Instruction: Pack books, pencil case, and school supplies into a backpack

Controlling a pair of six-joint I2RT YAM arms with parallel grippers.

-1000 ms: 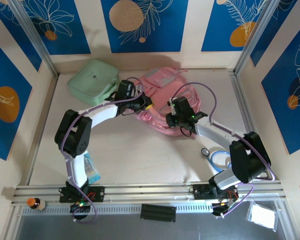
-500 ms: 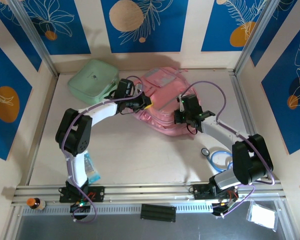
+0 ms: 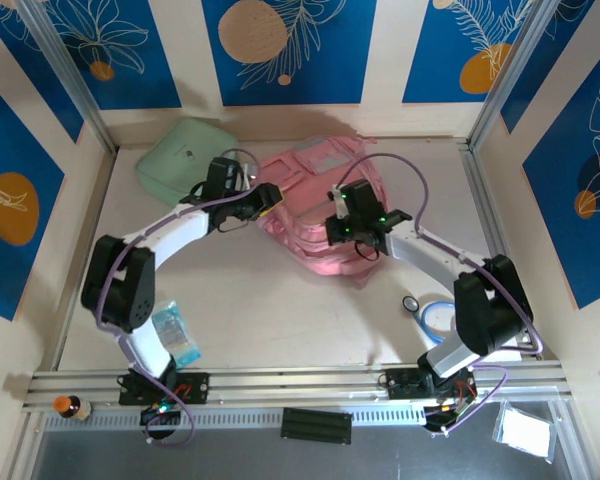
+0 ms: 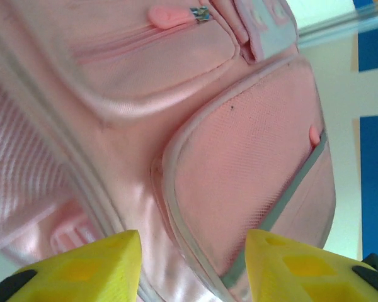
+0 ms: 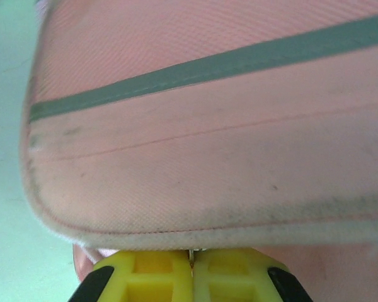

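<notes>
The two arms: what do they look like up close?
Both the left arm and right arm have white tube-like links between chunky black joints. A thin purple cable loops alongside each one. The jaws are bright yellow blocks with moulded hollows and black backing.

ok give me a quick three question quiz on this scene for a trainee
1. True or false: the left end effector is shut tight.
2. In the top view, where is the mint-green case relative to the backpack? a) to its left, by the far corner b) lying on top of it c) to its right
3. Fill the blank: in its own wrist view, the ___ end effector's yellow fingers are pressed together right at the backpack's edge.

Key
1. False: its fingers stand well apart, open, with the backpack in front of them.
2. a
3. right, meaning the right end effector
</notes>
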